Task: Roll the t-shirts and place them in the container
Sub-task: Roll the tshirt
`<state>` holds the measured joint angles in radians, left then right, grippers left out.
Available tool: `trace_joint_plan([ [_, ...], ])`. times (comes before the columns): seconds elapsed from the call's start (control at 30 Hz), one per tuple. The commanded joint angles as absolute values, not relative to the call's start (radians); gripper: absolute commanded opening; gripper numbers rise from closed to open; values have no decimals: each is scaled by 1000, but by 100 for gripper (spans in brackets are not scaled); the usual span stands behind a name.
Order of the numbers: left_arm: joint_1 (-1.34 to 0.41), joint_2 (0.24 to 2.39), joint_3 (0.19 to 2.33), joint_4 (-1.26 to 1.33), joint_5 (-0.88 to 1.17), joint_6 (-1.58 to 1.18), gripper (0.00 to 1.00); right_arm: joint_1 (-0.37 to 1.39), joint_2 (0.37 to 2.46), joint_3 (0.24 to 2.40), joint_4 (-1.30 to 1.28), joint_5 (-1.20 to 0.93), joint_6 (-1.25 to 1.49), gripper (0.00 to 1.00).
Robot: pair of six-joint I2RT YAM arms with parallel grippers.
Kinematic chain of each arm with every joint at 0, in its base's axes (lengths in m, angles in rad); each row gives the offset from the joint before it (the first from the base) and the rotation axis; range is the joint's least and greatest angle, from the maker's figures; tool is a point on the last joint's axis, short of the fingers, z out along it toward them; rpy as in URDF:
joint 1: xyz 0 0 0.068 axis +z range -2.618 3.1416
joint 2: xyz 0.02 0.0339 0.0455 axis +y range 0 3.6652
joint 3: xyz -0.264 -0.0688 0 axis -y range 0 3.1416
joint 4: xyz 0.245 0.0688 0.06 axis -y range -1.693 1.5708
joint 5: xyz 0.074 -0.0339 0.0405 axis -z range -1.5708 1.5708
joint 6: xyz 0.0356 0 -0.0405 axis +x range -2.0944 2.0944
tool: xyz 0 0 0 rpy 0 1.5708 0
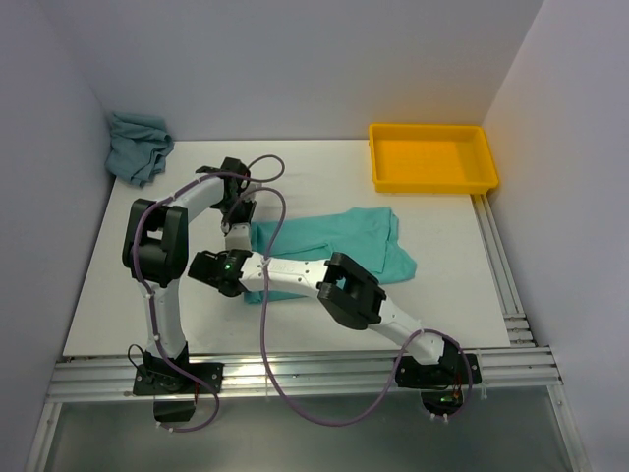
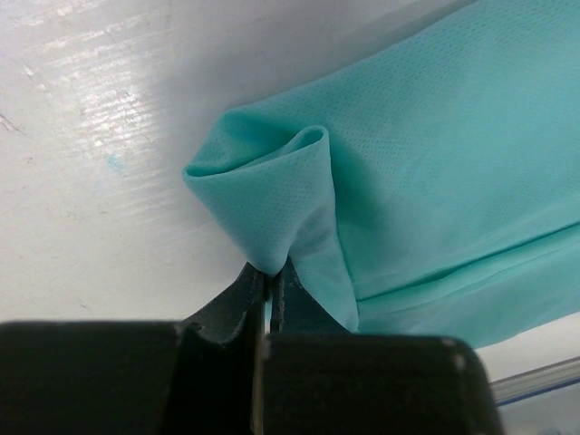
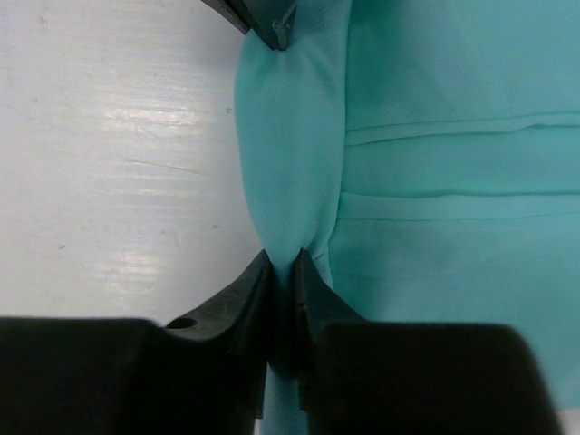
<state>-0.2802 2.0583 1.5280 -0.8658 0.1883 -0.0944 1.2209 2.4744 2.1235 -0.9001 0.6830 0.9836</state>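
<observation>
The mint-turquoise t-shirt (image 1: 344, 241) lies folded lengthwise in the middle of the table. My left gripper (image 2: 270, 270) is shut on a raised fold at the shirt's far left corner (image 2: 272, 181). My right gripper (image 3: 283, 258) is shut on a pinch of the same left edge (image 3: 290, 163), nearer to me. In the right wrist view the left gripper's fingertips (image 3: 267, 27) show at the top of that edge. In the top view both grippers sit at the shirt's left side, the left gripper (image 1: 239, 232) beyond the right gripper (image 1: 241, 285). The grey-teal t-shirt (image 1: 138, 146) lies crumpled at the back left corner.
A yellow plastic tray (image 1: 432, 180) stands at the back right, just beyond the mint shirt. White walls close in the table on three sides. Purple cables loop off both arms over the table's near left part.
</observation>
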Motion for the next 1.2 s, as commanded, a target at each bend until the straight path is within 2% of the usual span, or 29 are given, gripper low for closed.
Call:
trace_joint_plan([
  [0.0,-284,2059,1583,-871,209,-98,2,1226,2373,1984,-798,572,1043,14],
  [0.13,-276,2060,1629,-890,238,-94,8,1190,2257,1783,-597,476,1065,8],
  [0.23,-264,2056,1670,-907,290,-81,19,1154,2160,1600,-389,367,1083,7],
  [0.27,-252,2052,1681,-916,305,-75,29,1134,2120,1521,-294,324,1100,7],
  [0.37,-223,2036,1727,-937,373,-60,45,1100,2054,1372,-111,252,1141,5],
  [0.43,-192,2023,1756,-949,432,-52,51,1066,2031,1295,45,175,1166,4],
  [0.57,-135,2005,1758,-963,511,-15,53,1017,1991,1082,305,74,1270,4],
  [0.73,-88,1970,1634,-916,593,35,53,982,2005,899,609,20,1411,2],
  [1.0,-86,1965,1338,-724,735,55,50,960,2103,755,957,-28,1586,4],
  [1.17,-94,2008,1252,-598,796,29,49,956,2177,723,1112,-41,1664,4],
])
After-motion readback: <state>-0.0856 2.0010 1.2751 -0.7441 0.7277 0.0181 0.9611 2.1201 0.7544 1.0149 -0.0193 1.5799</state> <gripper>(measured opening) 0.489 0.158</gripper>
